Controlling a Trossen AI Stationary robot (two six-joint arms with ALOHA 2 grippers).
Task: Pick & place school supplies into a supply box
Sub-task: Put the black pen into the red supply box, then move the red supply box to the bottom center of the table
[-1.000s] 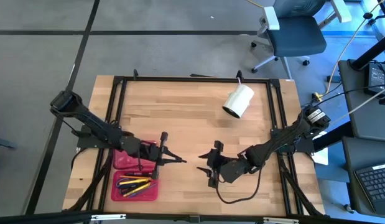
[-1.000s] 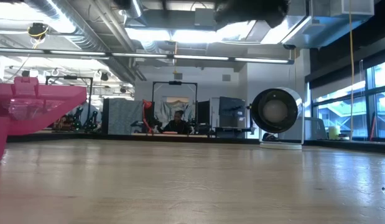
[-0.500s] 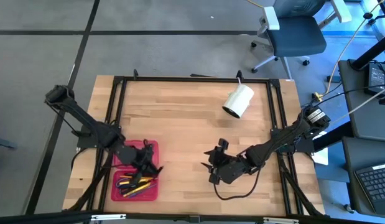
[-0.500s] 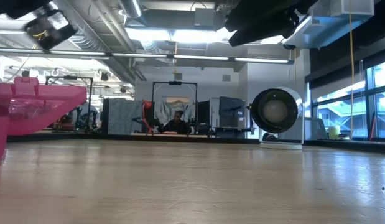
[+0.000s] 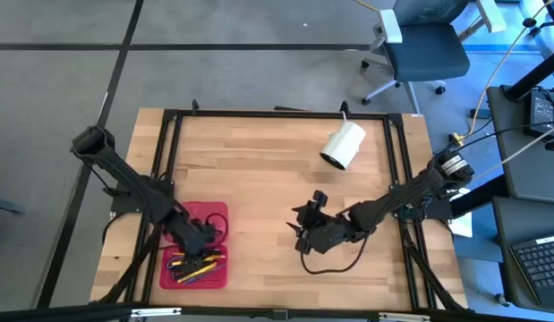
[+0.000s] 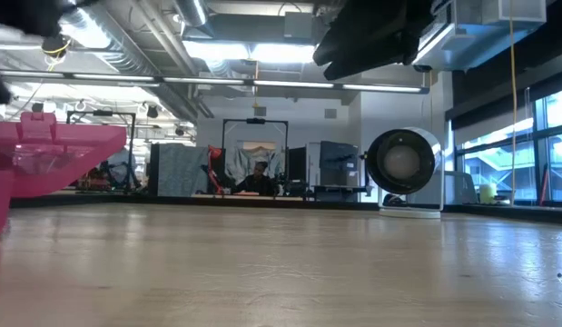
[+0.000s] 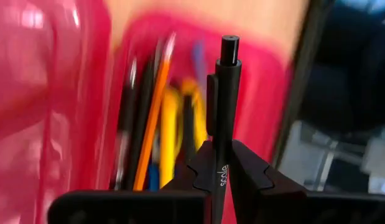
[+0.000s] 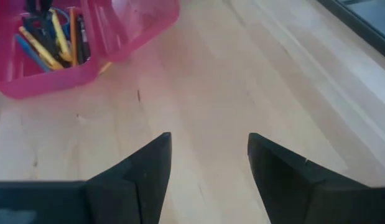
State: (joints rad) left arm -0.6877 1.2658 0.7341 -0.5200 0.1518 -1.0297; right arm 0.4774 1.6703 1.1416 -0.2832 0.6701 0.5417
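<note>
Left gripper [image 7: 218, 163] over translucent red supply box [image 5: 218, 211], clamped on slim black pen [image 7: 223, 106]. Right gripper [image 8: 208, 158] beside box, fingers spread, empty.

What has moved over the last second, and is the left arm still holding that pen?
The left gripper swung back from the bare wood beside the red translucent plastic pencil case to over the half holding the pens. It stays shut on a black pen. The right gripper, open and empty, shifted slightly up the table. The case and the white cylinder have not moved.
</note>
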